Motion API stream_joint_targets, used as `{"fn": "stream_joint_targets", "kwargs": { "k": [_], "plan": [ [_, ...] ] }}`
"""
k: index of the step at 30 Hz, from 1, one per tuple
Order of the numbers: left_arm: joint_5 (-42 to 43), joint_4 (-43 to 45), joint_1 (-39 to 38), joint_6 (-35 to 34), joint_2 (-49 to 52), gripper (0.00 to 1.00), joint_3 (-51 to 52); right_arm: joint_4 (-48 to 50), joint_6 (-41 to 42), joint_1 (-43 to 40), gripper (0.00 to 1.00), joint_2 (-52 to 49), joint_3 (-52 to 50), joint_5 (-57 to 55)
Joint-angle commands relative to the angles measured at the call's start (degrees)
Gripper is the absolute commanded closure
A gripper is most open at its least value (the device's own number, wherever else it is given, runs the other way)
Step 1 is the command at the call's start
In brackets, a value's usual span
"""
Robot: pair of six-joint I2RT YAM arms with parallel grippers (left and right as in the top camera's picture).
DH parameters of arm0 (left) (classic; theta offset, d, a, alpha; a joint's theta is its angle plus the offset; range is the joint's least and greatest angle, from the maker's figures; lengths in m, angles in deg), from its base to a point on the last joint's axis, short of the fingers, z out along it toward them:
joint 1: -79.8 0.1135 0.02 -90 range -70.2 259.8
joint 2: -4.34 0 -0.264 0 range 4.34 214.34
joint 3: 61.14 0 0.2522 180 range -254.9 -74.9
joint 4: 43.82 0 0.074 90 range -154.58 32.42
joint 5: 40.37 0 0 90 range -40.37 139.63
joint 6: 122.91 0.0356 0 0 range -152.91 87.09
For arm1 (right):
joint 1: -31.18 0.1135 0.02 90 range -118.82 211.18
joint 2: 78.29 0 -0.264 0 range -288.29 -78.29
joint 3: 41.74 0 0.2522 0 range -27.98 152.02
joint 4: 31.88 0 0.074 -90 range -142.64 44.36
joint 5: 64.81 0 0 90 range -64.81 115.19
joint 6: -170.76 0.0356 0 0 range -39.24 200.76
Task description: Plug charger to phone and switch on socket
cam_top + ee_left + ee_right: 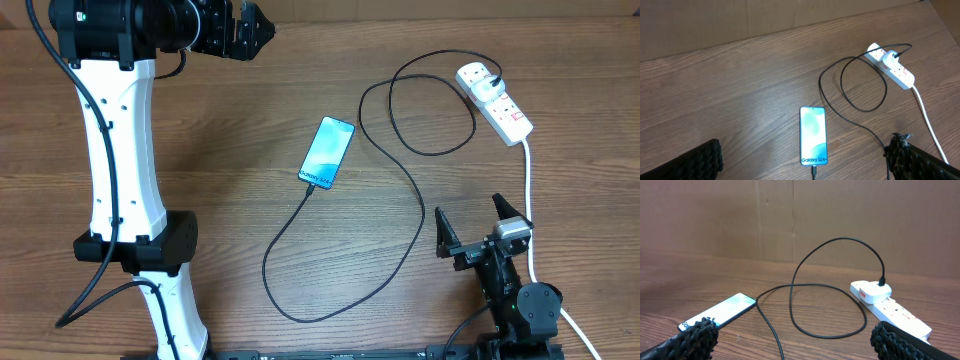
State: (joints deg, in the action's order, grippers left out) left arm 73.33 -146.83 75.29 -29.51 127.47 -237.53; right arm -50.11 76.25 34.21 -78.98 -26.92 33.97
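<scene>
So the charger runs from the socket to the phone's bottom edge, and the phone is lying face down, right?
One thing is wrong: the phone lies screen up, not face down. The left wrist view shows its lit blue screen with the Galaxy S24 lettering. The rest stands: the charger runs from the socket to the phone's bottom edge.

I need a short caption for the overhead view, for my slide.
Phone and socket joined by the looping black charger; left gripper and right gripper open, touching nothing.
</scene>
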Motion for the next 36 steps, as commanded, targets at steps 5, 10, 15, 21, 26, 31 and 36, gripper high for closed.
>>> {"fn": "stream_joint_targets", "kwargs": {
  "k": [5,10,15,21,26,31,36],
  "plan": [
    [-0.37,-0.13,-0.37,0.87,0.31,0.0,-0.07,0.31,0.37,-0.26,0.0,0.52,-0.57,-0.15],
    [-0.35,-0.13,-0.39,0.87,0.33,0.0,0.04,0.31,0.37,-0.26,0.0,0.52,-0.57,-0.15],
    [-0.37,-0.13,-0.52,0.9,0.15,0.0,0.04,0.31,0.37,-0.26,0.0,0.52,-0.57,-0.15],
    [-0.37,-0.13,-1.49,0.9,-1.53,0.0,0.04,0.31,0.37,-0.26,0.0,0.52,-0.57,-0.15],
    [-0.33,-0.13,-2.78,0.87,-4.85,0.0,0.04,0.31,0.37,-0.26,0.0,0.52,-0.57,-0.15],
    [-0.35,-0.13,-4.7,0.87,-8.85,0.0,0.04,0.31,0.37,-0.26,0.0,0.52,-0.57,-0.15],
    [-0.37,0.07,-5.75,0.9,-12.52,0.0,0.04,0.31,0.37,-0.26,0.0,0.52,-0.57,-0.15]
  ]
}}
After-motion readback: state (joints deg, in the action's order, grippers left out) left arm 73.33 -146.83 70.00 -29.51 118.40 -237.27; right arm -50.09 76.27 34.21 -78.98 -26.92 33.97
